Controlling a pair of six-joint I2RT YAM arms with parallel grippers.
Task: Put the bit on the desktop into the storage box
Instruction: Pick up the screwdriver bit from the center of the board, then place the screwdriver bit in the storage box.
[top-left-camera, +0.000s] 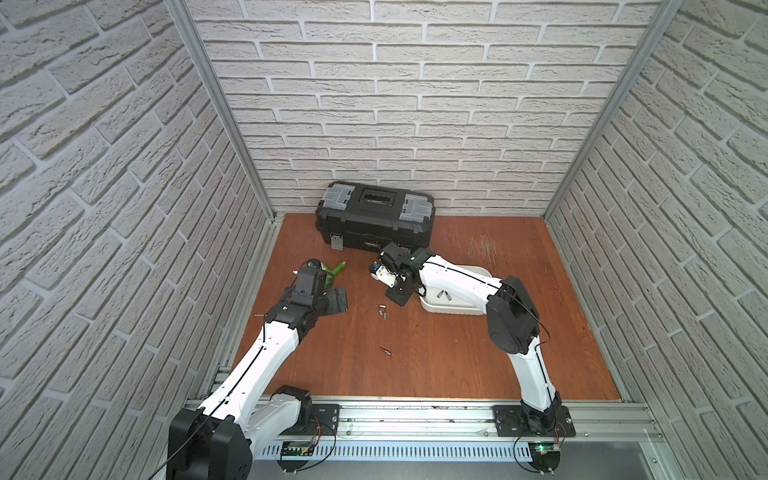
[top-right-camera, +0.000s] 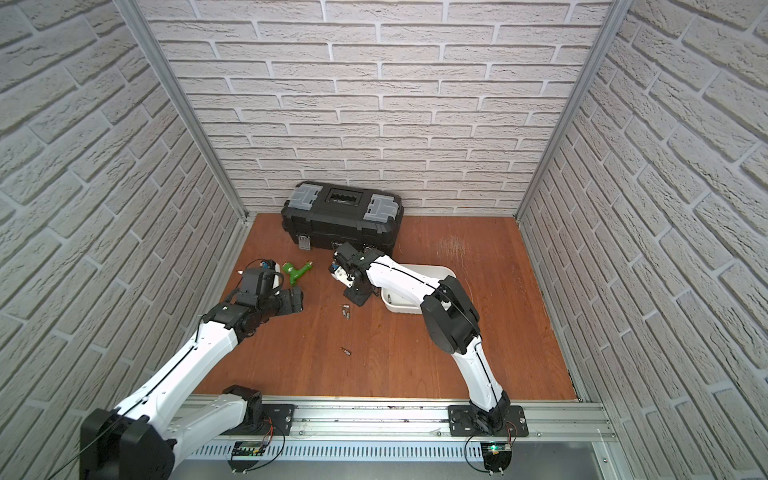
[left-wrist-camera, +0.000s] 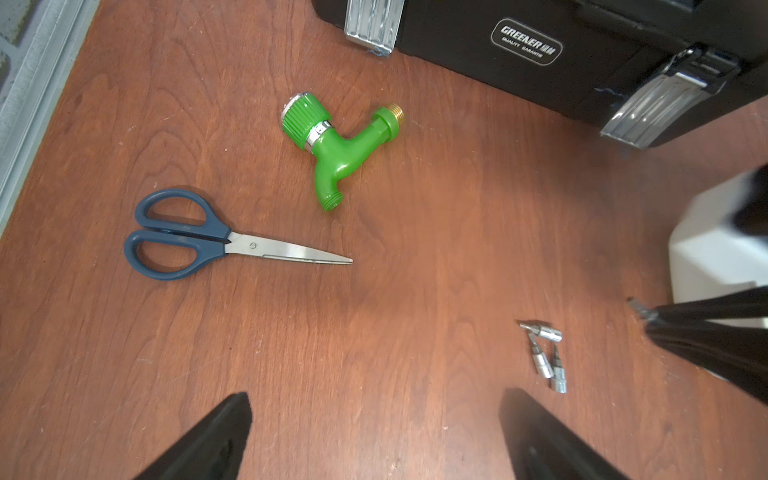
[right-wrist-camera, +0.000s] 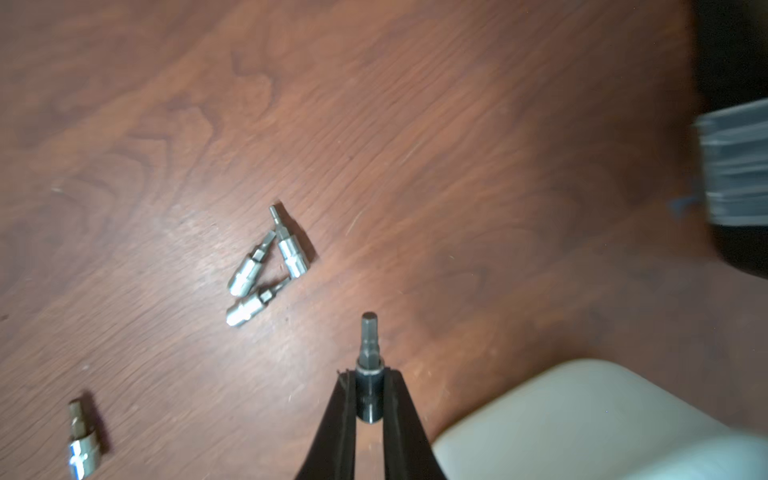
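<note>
Steel bit (right-wrist-camera: 369, 345) pinched in right gripper (right-wrist-camera: 369, 374), held over desktop (right-wrist-camera: 415, 124) just beside storage box (right-wrist-camera: 582, 415) corner; carrying step, likely. Next: shift over box, part jaws. Three loose bits (right-wrist-camera: 266, 266), one lone bit (right-wrist-camera: 83, 440) lying near desktop's middle. Left gripper (left-wrist-camera: 376, 397) spread, empty

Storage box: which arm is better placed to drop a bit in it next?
Right. The right gripper is shut on a bit beside the storage box; the left gripper is open and empty, farther away.
</note>
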